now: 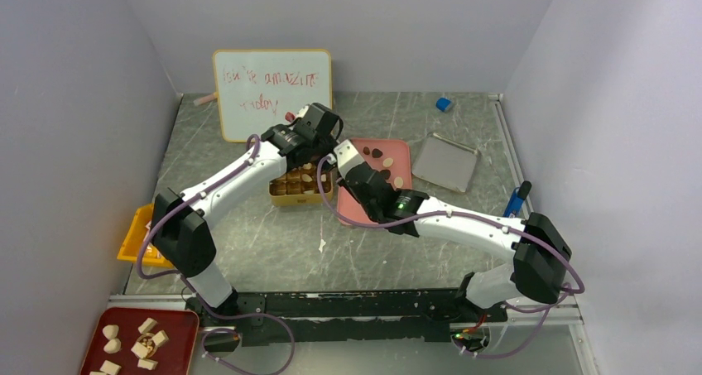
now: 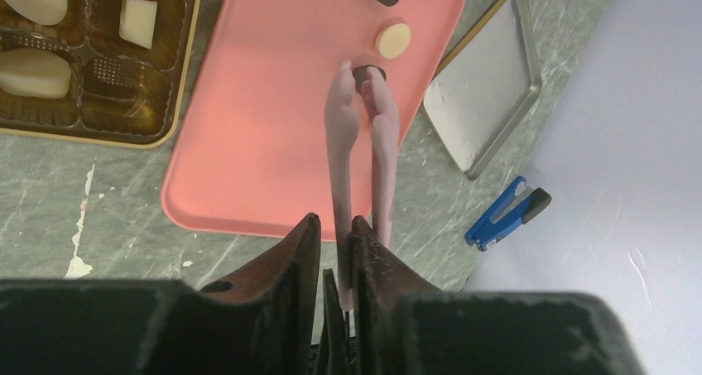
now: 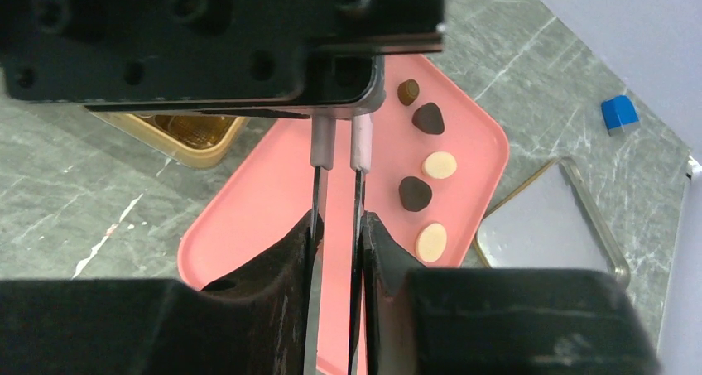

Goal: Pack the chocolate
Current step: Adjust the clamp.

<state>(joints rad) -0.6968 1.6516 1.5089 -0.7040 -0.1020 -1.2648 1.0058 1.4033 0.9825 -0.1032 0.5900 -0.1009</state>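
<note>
Left claw (image 2: pixel 334 222) narrow around pink tongs (image 2: pixel 341 135), rounded dark chocolate (image 2: pixel 368 73) between tips; right claw (image 3: pixel 338 218) around thin tongs (image 3: pixel 321 151).

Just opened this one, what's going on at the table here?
Both arms are working over the pink tray, where loose chocolates lie. The left gripper has its jaws shut on pink tongs, whose tips sit either side of a dark chocolate. The right gripper holds thin tweezers, their tips out of sight. The gold box beside the tray holds a few pale pieces.
</note>
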